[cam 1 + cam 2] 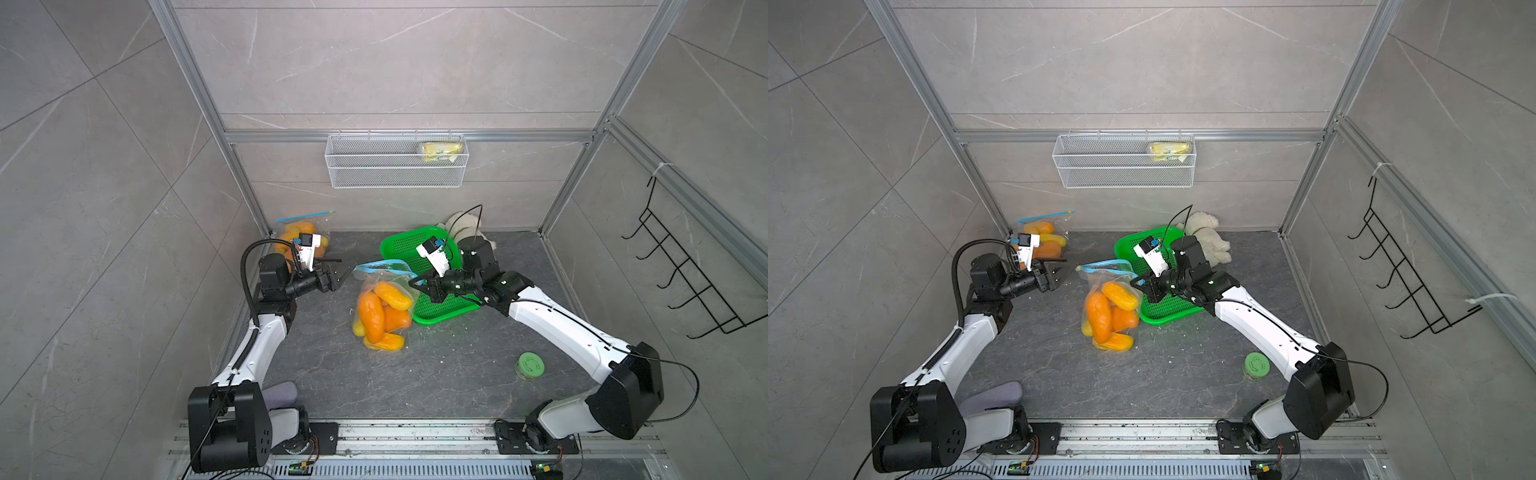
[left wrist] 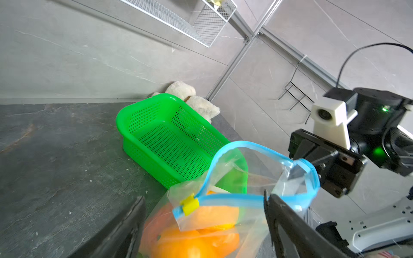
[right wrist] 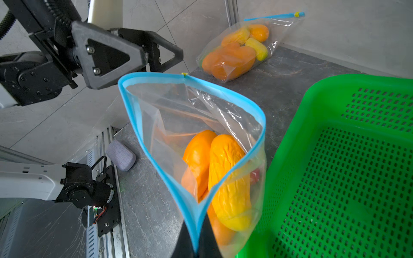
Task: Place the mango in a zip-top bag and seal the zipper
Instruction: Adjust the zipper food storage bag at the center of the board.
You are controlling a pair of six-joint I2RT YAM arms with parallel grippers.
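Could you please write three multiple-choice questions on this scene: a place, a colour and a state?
1. Where does the sealed bag lie?
A) back left corner
B) front edge
C) centre

2. What colour is the slider on the open bag?
A) red
B) black
C) yellow

3. The right gripper is:
A) open
B) shut on the open bag's zipper edge
C) out of sight

Answers:
1 A, both top views show it there.
2 C, it shows yellow against the blue zipper edge.
3 B, its jaws pinch that edge in the right wrist view.
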